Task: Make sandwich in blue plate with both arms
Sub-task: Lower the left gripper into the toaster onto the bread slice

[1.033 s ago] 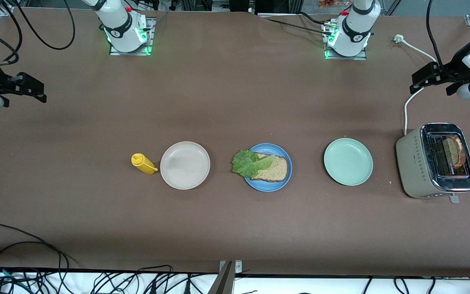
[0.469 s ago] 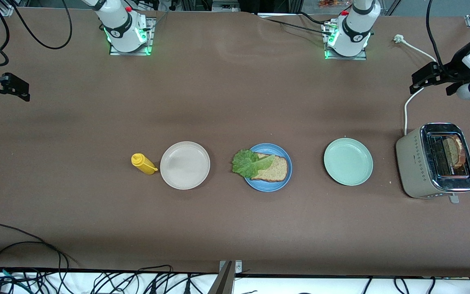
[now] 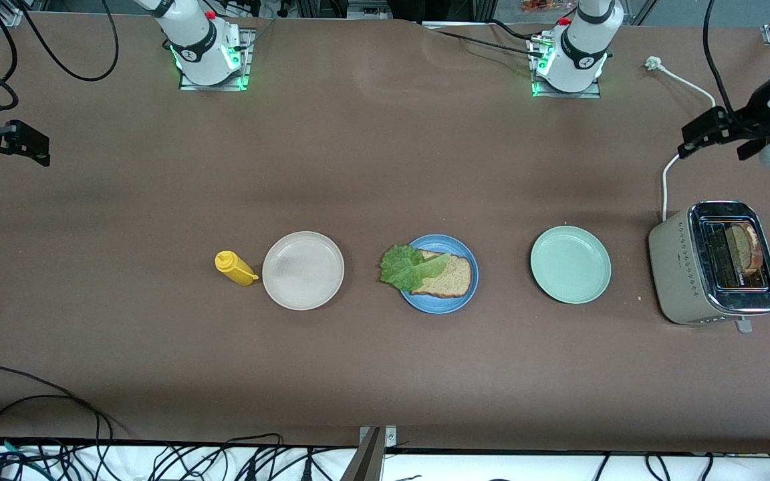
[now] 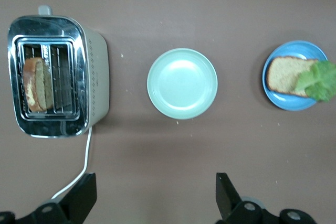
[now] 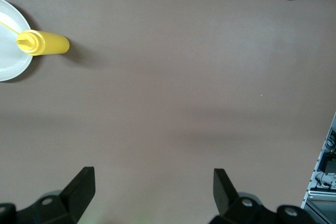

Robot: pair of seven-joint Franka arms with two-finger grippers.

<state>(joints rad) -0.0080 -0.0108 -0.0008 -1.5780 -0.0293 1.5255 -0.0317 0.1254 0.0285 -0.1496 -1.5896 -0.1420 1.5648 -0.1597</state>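
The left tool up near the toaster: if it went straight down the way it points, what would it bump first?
Probably just the bare brown table. The left tool is open and points down at cloth between its fingers. The toaster and its white cord sit off to one side, though depth is hard to judge.

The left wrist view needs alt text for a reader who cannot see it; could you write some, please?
A pale green plate lies on the brown table between a toaster holding bread and a blue plate with a bread slice and lettuce. The open left claw hangs above.
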